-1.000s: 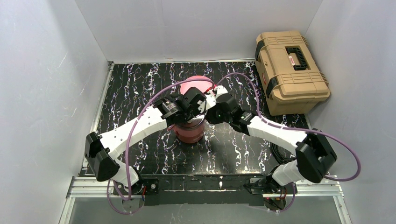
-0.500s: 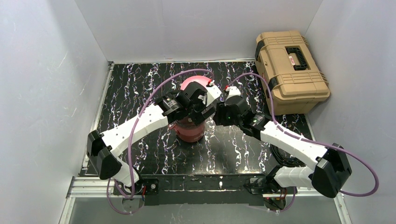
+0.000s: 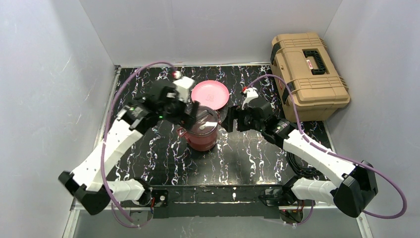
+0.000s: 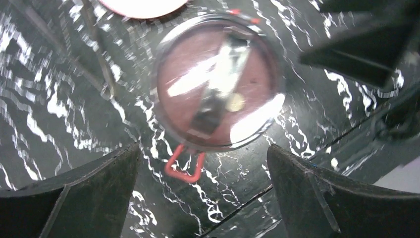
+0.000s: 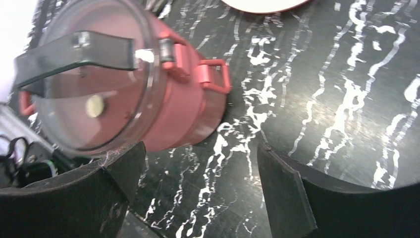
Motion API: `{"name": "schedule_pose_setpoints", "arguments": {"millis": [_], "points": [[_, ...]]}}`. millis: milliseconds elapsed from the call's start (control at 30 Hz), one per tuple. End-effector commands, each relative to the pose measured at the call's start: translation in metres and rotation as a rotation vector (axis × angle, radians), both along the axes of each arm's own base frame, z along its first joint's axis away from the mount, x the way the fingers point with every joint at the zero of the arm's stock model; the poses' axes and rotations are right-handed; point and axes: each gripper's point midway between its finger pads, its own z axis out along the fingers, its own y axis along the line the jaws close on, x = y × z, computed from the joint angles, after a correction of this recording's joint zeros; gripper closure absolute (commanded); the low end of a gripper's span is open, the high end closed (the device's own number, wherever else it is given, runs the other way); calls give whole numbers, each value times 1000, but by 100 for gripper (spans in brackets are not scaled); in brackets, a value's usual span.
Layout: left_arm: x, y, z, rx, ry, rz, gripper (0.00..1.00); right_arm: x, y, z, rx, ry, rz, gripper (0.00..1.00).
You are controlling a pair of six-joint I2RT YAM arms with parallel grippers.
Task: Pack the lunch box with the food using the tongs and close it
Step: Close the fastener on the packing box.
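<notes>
And both hands are off it! The lunch box (image 3: 201, 130) stands upright in the middle of the desk (image 3: 247, 153), stacked and capped. Its clear lid (image 5: 94, 79) is on, with the dark handle (image 5: 74, 55) lying across the top and a pale dot beneath it.

The left hand (image 4: 203, 148) hovers above the box on its left and far side. Its fingers are spread wide with nothing between them. From its own camera the lid sits just beyond the fingertips, and a red latch (image 4: 184, 166) pokes out of the box wall toward the gap.

The right hand (image 5: 200, 146) is just to the right of the box, apart from it. It is splayed open too and grips nothing. In its view the box fills the upper left, tilted by the camera angle, with bare desk between the two fingers.

A second ago this looked very different. Both hands were bunched tight over the top of the box, hiding the lid. Since then the left arm has swung out to the left and back, and the right has pulled away to its own side. Both have gone from nearly shut to wide open. The box has not budged. The pink plate (image 3: 210, 93) behind it, half covered before, now shows whole. The tan toolbox (image 3: 308, 74) sits unmoved at the far right.
</notes>
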Motion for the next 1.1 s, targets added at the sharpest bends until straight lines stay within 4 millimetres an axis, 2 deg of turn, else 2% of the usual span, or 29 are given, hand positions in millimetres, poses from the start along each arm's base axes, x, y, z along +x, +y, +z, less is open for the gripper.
{"name": "schedule_pose_setpoints", "arguments": {"millis": [0, 100, 300, 367, 433, 533, 767, 900, 1067], "points": [[-15, 42, -1, -183, 138, 226, 2, -5, 38, 49, 175, -81, 175, 7], [-20, 59, -12, -263, 184, 323, 2, -1, 49, 51, 199, -85, 200, 6], [-19, 79, -50, -318, 288, 485, 2, 13, 64, 48, 195, -94, 217, 10], [-18, 84, -58, -329, 284, 526, 5, 18, 67, 45, 177, -100, 224, 10], [-18, 87, -67, -333, 288, 552, 13, 22, 69, 41, 155, -109, 235, 9], [-20, 83, -78, -344, 324, 552, 28, 28, 72, 39, 128, -132, 251, 9], [-13, 78, -94, -334, 360, 548, 39, 37, 72, 32, 34, -200, 306, 9], [-12, 73, -102, -341, 391, 539, 43, 34, 79, 29, 29, -215, 376, 14], [-13, 69, -111, -339, 431, 530, 53, 30, 85, 26, 20, -243, 450, 22]]}}
